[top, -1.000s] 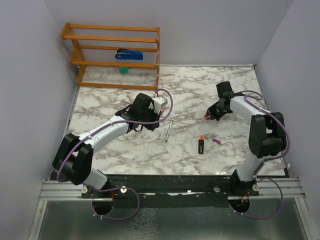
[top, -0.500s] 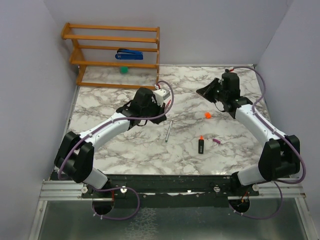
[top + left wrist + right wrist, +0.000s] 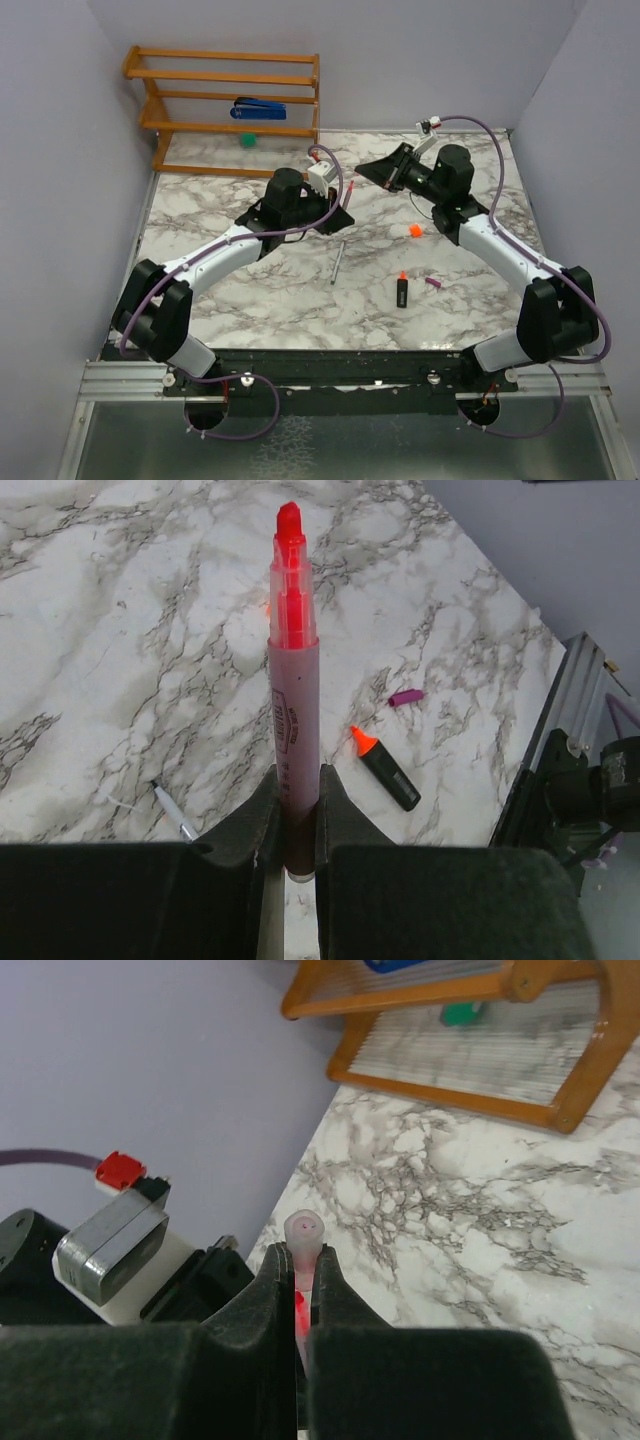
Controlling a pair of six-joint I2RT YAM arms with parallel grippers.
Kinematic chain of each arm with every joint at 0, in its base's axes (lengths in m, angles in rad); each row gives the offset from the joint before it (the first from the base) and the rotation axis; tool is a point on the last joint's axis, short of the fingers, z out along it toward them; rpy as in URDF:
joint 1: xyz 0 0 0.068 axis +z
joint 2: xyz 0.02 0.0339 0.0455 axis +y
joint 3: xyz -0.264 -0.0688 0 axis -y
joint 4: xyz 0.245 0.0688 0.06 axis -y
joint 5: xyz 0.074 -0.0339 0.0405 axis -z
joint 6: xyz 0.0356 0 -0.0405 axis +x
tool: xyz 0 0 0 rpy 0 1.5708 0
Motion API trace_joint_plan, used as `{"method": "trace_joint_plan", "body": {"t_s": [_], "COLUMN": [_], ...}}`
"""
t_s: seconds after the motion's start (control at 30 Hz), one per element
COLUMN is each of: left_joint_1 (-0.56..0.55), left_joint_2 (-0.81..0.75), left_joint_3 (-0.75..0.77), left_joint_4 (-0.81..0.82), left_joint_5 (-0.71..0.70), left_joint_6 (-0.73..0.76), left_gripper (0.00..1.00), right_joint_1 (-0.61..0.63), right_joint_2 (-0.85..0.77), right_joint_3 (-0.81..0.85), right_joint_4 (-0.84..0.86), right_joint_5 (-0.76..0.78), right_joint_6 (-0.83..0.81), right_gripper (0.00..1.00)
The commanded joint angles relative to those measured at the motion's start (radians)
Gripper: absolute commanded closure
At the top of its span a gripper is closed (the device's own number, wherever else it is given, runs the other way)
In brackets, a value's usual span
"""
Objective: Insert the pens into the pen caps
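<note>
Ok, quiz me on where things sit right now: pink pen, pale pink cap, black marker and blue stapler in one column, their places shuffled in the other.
Things
1. pink pen
2. pale pink cap
3. black marker
4. blue stapler

Places
A. on a shelf of the wooden rack
B. clamped between the fingers of the right gripper
C. lying on the marble table near the magenta cap
D. clamped between the fingers of the left gripper

Pairs: 1-D, 2-B, 3-C, 4-A
</note>
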Motion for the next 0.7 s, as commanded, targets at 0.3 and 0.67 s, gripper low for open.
{"method": "trace_joint_plan", "body": {"t_s": [0.3,0.67], "left_joint_1": [-0.008,0.001], "left_joint_2": [0.038,0.044], "left_joint_3": [-0.008,0.000], "left_joint_4": [0.133,0.125], "left_joint_5": [0.055,0.039], "left_joint_6": [-0.071,-0.052], "left_gripper": [1.00,1.00], "right_joint_1": [0.028,0.053], "right_joint_2": [-0.031,-0.019], "right_joint_3": [0.031,0.051], "right_joint_4": [0.032,-0.018], "right_joint_5": [-0.077,-0.074], "right_joint_6": [-0.082,-0.132], "right_gripper": [1.00,1.00]}}
